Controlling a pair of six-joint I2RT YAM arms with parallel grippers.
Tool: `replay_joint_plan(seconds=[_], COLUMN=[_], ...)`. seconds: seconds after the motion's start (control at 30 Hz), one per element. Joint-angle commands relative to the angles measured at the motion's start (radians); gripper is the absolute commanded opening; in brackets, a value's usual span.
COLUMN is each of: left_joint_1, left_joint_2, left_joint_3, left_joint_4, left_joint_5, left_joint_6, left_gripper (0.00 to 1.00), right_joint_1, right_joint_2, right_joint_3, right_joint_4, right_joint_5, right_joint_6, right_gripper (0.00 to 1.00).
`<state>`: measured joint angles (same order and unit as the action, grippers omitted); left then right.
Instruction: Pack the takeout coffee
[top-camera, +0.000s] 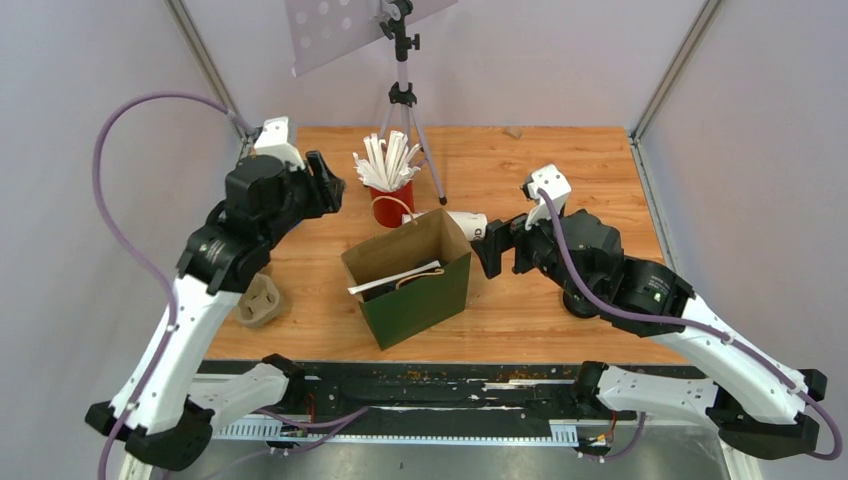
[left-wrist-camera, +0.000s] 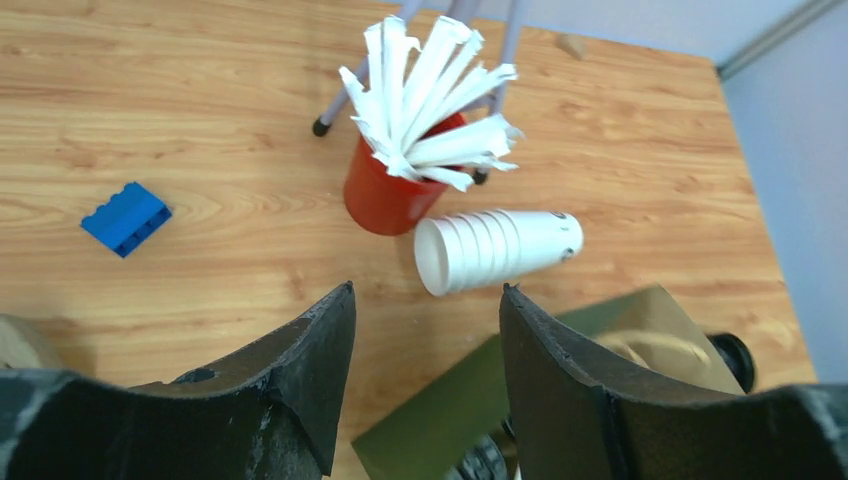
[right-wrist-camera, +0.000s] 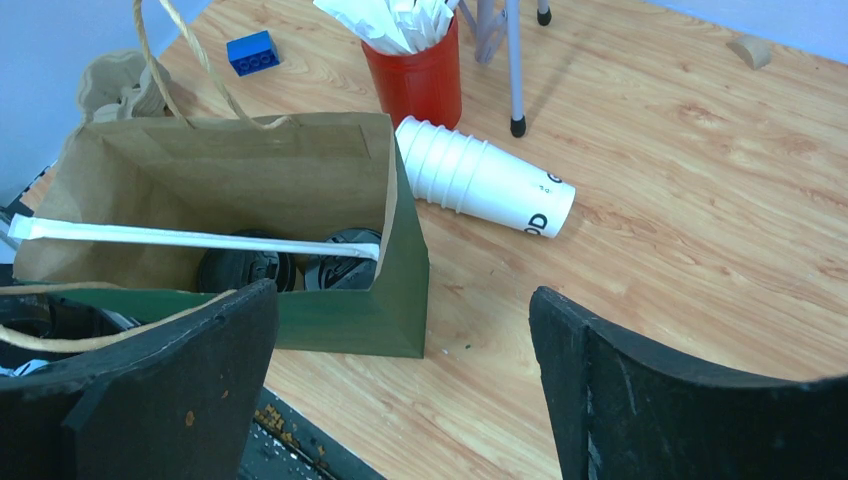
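Note:
An open green paper bag (top-camera: 425, 295) stands mid-table. In the right wrist view the bag (right-wrist-camera: 350, 320) holds two round black lids (right-wrist-camera: 243, 268) and a white wrapped straw (right-wrist-camera: 190, 237) laid across them. Whatever is under the lids is hidden, and no single white cup shows outside the bag. My left gripper (top-camera: 333, 188) is open and empty, up left of the bag and above the table; its wrist view shows the same (left-wrist-camera: 425, 295). My right gripper (top-camera: 488, 250) is open and empty just right of the bag, as its wrist view shows (right-wrist-camera: 402, 292).
A stack of nested white cups (top-camera: 466, 224) lies on its side behind the bag. A red cup of white straws (top-camera: 390, 200) and a tripod (top-camera: 402, 100) stand at the back. A cardboard cup carrier (top-camera: 262, 303) sits left of the bag. A blue brick (left-wrist-camera: 125, 218) lies far left.

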<state>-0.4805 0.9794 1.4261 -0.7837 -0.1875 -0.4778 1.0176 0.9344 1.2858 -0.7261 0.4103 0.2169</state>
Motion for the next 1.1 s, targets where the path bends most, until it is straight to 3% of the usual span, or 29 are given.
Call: replay_joint_plan(seconds=[0.0, 0.2, 0.4, 0.8, 1.07], left_joint_1=[0.041, 0.229, 0.295, 0.353, 0.359], left_joint_2=[0.056, 0.133, 0.226, 0.417, 0.487], left_joint_3=[-0.076, -0.237, -0.288, -0.258, -0.242], left_joint_4=[0.192, 0.462, 0.679, 0.810, 0.815], left_joint_5=[-0.115, 0.095, 0.206, 0.325, 0.376], left_joint_6=[0.006, -0.140, -0.153, -0.171, -0.189], left_gripper=[0.61, 0.52, 0.44, 0.30, 0.26], right_joint_1=[-0.004, -0.004, -0.004, -0.004, -0.004], right_joint_2=[-0.046, -0.081, -0.089, -0.044, -0.037], right_joint_3=[0.057, 0.057, 0.056, 0.051, 0.056], right_joint_4=[-0.047, -0.081, -0.115, -0.107, -0.110], right_joint_5=[-0.008, -0.007, -0.014, -0.028, -0.023], right_joint_6=[0.032, 0.069, 0.122, 0.148, 0.145], right_gripper=[0.95, 0.93, 0.91, 0.91, 0.91])
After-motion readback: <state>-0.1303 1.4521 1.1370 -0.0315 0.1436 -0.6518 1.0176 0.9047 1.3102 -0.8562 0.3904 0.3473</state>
